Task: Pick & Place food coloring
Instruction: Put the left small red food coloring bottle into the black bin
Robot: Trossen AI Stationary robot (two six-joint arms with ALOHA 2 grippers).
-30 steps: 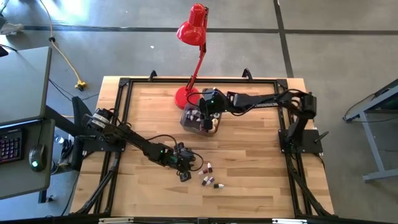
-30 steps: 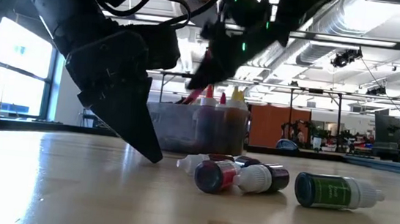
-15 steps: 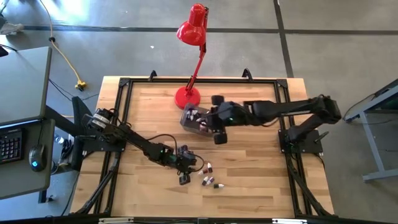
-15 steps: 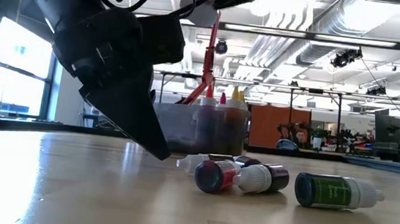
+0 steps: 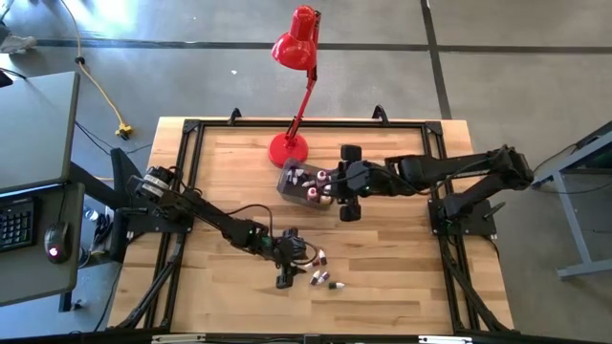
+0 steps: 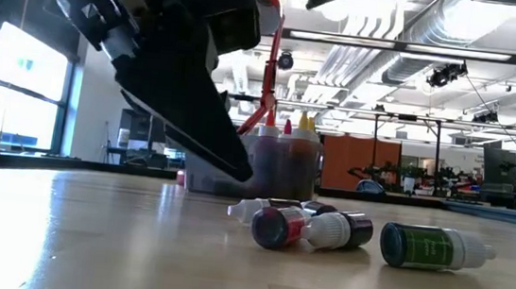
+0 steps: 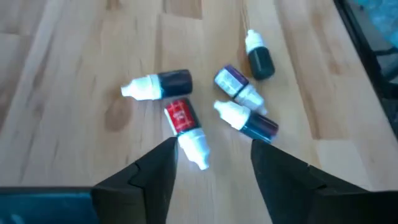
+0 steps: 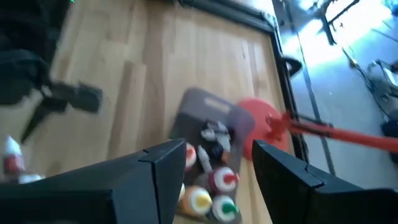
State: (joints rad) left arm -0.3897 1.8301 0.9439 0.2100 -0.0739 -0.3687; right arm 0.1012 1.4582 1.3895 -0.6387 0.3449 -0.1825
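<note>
Several small food coloring bottles (image 5: 320, 272) lie on their sides near the table's front middle; the left wrist view shows a red one (image 7: 181, 118) with dark ones beside it. My left gripper (image 7: 211, 149) hovers open just over them, a finger on either side of the red bottle's white cap (image 7: 194, 146), touching nothing I can see. More bottles (image 8: 211, 186) stand in the grey tub (image 5: 304, 183) at the back. My right gripper (image 5: 346, 182) hangs open above the tub's right side, with nothing in it.
A red desk lamp (image 5: 292, 143) stands right behind the tub, its arm reaching past the far edge. A black frame rail (image 5: 306, 122) runs around the table. In the low view a green bottle (image 6: 433, 249) lies apart from the others. Bare wood lies at left and right.
My right gripper has risen out of the tub and drawn back toward the table's right edge. My left gripper has tipped and edged toward the loose bottles, lifting a little off the table. The bottles on the table have not moved.
</note>
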